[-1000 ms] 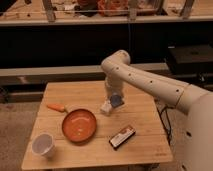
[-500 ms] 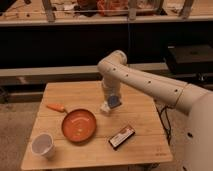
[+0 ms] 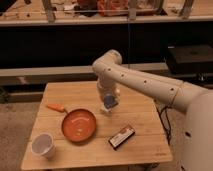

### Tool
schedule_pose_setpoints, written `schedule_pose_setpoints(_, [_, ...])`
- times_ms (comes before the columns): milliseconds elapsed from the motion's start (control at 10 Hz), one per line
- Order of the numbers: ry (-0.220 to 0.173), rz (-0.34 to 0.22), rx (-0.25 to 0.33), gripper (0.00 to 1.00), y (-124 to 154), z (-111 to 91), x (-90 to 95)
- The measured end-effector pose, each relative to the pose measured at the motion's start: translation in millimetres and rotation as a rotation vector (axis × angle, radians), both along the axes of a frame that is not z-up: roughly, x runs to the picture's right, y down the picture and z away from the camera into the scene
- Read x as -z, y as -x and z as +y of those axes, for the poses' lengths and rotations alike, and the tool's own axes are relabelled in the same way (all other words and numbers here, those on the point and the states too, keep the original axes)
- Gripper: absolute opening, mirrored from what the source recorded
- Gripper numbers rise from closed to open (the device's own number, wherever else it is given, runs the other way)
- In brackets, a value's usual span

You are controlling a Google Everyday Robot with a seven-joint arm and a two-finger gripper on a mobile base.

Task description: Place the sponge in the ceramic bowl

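Note:
The sponge [image 3: 110, 101] is a small blue pad held in my gripper [image 3: 107, 105], well above the wooden table [image 3: 145, 107]. My gripper hangs down from the white arm [image 3: 135, 82] and is shut on the sponge. The ceramic bowl [image 3: 78, 125] is wide, orange-red and empty, and it rests on the table to the lower left of the gripper. The sponge is to the right of the bowl's far rim, not over the bowl.
A white cup [image 3: 43, 145] stands at the table's front left corner. A black bar [image 3: 121, 136] lies to the right of the bowl near the front edge. An orange carrot-like piece [image 3: 56, 107] lies behind the bowl on the left. Dark shelving runs behind the table.
The arm has carried the sponge a little to the left, toward the bowl. Bowl, cup and black bar have stayed put.

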State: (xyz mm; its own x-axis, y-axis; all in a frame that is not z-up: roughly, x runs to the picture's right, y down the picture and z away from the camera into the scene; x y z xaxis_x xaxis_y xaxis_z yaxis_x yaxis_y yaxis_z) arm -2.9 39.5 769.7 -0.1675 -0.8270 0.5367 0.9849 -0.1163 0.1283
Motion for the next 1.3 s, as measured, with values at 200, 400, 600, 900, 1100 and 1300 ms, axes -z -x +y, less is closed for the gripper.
schedule_pose_setpoints(200, [0.002,-0.012,0.006,0.00,8,0,1.7])
schedule_pose_setpoints(400, [0.000,-0.025,0.016,0.00,13,0,3.0])
schedule_pose_setpoints(600, [-0.001,-0.057,0.032,0.00,34,1,4.2])
schedule_pose_setpoints(900, [-0.003,-0.081,0.043,0.00,49,2,5.5])
schedule_pose_setpoints(1100, [-0.009,-0.098,0.061,0.00,57,4,5.9])
schedule_pose_setpoints(1300, [-0.007,-0.123,0.081,0.00,72,8,6.9])
